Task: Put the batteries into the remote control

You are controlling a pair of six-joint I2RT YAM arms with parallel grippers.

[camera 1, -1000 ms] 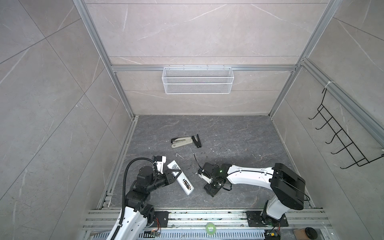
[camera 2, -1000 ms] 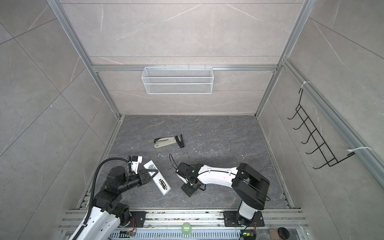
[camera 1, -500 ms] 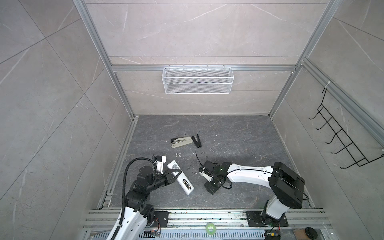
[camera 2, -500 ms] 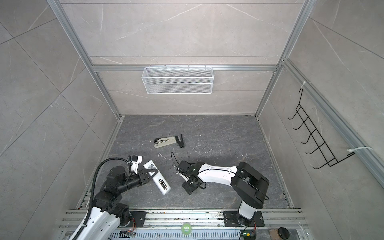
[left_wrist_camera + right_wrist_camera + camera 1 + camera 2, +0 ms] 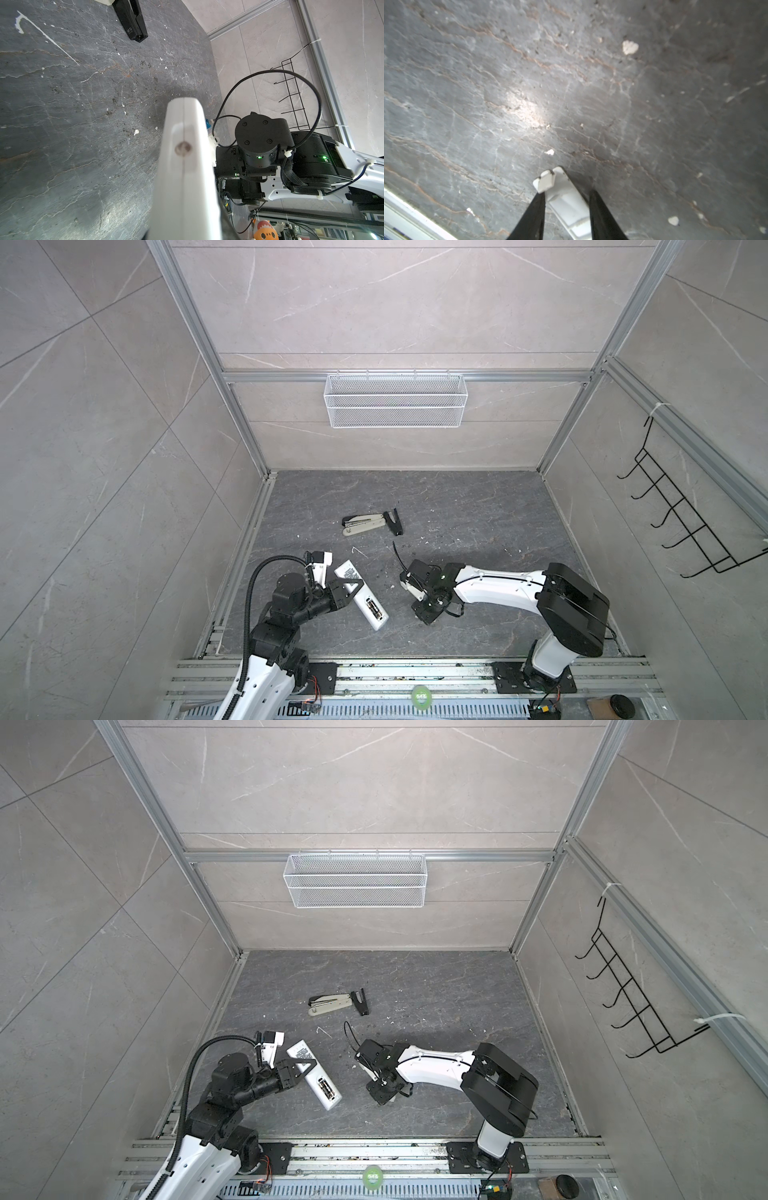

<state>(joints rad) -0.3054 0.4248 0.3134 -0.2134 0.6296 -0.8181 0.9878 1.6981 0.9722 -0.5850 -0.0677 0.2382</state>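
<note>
Op, your stock as it stands:

1. Remote control (image 5: 364, 598) – qty 1. White, back up, printed label showing, battery bay open. It's in the L end effector (image 5: 352, 586), which is clamped across its thickness nr the label end. It's clear of the counter (image 5: 478, 522).
2. Batteries (image 5: 374, 608) – looks like qty 2, dark w/ gold ends, side by side in the open bay, just beside the L end effector's fingers. Too small for you to be sure of the count.
3. White flat cover piece (image 5: 566, 207) – qty 1, between the fingers of the R end effector (image 5: 566, 192), tabbed end out past the tips. Fingers set narrow, one each side; can't tell whether they pinch it.
4. Stapler (image 5: 362, 524) – qty 1, beige/black, well beyond both end effectors, toward the back wall.
5. Black clip-shaped tool (image 5: 394, 521) – qty 1, just beside the stapler.
6. White zip tie (image 5: 359, 551) – qty 1, loose, between stapler and L end effector.
7. Wire basket (image 5: 395, 406) – qty 1, on the back wall.
8. Black hook rack (image 5: 681, 526) – qty 1, side wall, well beyond the R end effector.
</note>
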